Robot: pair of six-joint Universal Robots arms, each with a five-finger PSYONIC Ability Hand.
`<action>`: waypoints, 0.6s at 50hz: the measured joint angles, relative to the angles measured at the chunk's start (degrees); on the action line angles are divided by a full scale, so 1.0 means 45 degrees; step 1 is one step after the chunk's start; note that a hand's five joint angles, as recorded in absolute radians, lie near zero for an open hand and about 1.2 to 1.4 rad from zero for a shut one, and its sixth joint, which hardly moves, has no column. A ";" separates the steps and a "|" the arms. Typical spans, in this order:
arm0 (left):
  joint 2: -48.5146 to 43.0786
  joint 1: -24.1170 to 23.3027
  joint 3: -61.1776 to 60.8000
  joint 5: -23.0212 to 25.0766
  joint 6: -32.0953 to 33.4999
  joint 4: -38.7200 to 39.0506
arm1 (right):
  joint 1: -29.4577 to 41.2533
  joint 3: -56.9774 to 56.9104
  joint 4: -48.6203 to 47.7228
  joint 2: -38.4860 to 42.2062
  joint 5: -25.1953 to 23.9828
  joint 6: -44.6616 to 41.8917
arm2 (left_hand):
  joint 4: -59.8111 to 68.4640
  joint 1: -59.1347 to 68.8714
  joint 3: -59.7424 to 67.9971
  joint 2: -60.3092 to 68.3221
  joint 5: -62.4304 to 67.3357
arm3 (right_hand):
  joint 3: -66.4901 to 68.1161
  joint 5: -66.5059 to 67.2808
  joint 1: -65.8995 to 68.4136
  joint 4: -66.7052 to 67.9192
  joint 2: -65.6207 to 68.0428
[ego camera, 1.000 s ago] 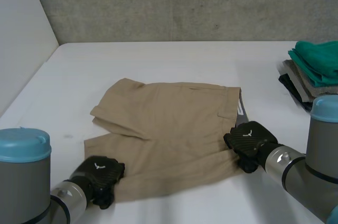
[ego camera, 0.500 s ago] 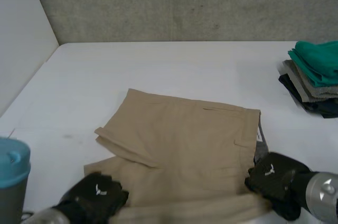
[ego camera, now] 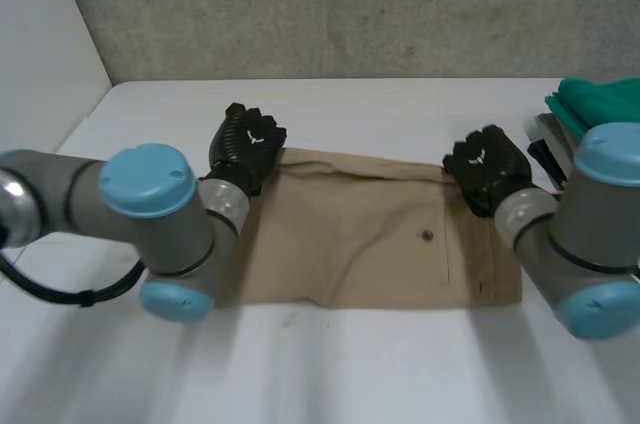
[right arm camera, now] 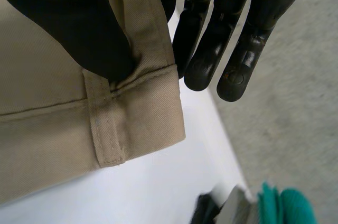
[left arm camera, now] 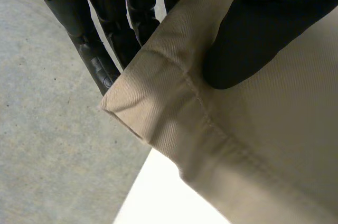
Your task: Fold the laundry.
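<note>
The left hand (ego camera: pixel 246 144) grips the far left corner of the beige shorts (ego camera: pixel 370 244). In the left wrist view, its thumb (left arm camera: pixel 274 18) clamps the hem corner against the fingers (left arm camera: pixel 124 18) behind the cloth. The shorts lie as a wide folded band on the white table (ego camera: pixel 400 374). The right hand (ego camera: pixel 487 169) pinches the far right corner at the waistband, with the thumb on top and the fingers behind. A stack of folded clothes (ego camera: pixel 590 109), teal on top, sits near the table's right edge, apart from the shorts.
</note>
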 measured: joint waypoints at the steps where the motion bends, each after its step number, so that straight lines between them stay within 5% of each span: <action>1: -0.0461 0.0044 0.0417 0.0009 0.0287 0.0092 | 0.0037 -0.0286 -0.0400 0.0410 0.0007 -0.0078 | 0.0000 0.0000 0.0000 0.0000 0.0000 | 0.0000 -0.0002 0.0000 0.0000 0.0000; 9: -0.2867 0.0183 0.2511 0.0064 0.1283 0.1042 | 0.0294 -0.2267 -0.1778 0.3063 0.0163 -0.0545 | -0.0881 -0.0393 -0.0755 -0.0937 -0.0480 | -0.1186 -0.0992 -0.1011 -0.1231 -0.1134; 10: -0.2987 0.0182 0.2590 0.0060 0.1296 0.1168 | 0.0316 -0.2492 -0.1807 0.3322 0.0217 -0.0569 | -0.1930 -0.1378 -0.1773 -0.1881 -0.1426 | -0.1186 -0.0992 -0.1011 -0.1231 -0.1134; 12: -0.3204 0.0174 0.2701 0.0041 0.1295 0.1457 | 0.0362 -0.2895 -0.1800 0.3760 0.0362 -0.0589 | -0.5045 -0.4802 -0.5025 -0.5206 -0.4533 | -0.6287 -0.5799 -0.5321 -0.6331 -0.6503; 14: -0.3289 0.0161 0.2707 0.0015 0.1266 0.1691 | 0.0386 -0.3124 -0.1772 0.3963 0.0494 -0.0575 | -0.8969 -0.9003 -0.8654 -0.9122 -0.8453 | -0.6287 -0.5799 -0.5321 -0.6331 -0.6503; 15: -0.3289 0.0155 0.2697 0.0011 0.1260 0.1716 | 0.0395 -0.3196 -0.1748 0.4015 0.0548 -0.0566 | -0.8969 -0.9003 -0.8654 -0.9122 -0.8453 | -1.0701 -1.0087 -0.8806 -1.0613 -1.0628; 16: -0.3268 0.0127 0.2653 0.0001 0.1240 0.1780 | 0.0402 -0.3252 -0.1714 0.4033 0.0611 -0.0551 | -1.1514 -1.1369 -1.1164 -1.1510 -1.0962 | -1.1888 -1.1273 -0.9776 -1.1914 -1.1737; 22: -0.2676 -0.0040 0.2255 -0.0013 0.1126 0.1912 | 0.0418 -0.3214 -0.1487 0.3580 0.0832 -0.0379 | -1.2681 -1.1966 -1.2421 -1.2640 -1.1997 | -1.2348 -1.1554 -1.0067 -1.2186 -1.2152; 30: -0.0140 -0.0279 0.0732 -0.0083 -0.0241 0.1844 | 0.0270 -0.2061 0.0423 0.0354 0.0870 0.2788 | -1.2681 -1.1966 -1.2421 -1.2640 -1.1997 | -1.2348 -1.1724 -1.0067 -1.2186 -1.2152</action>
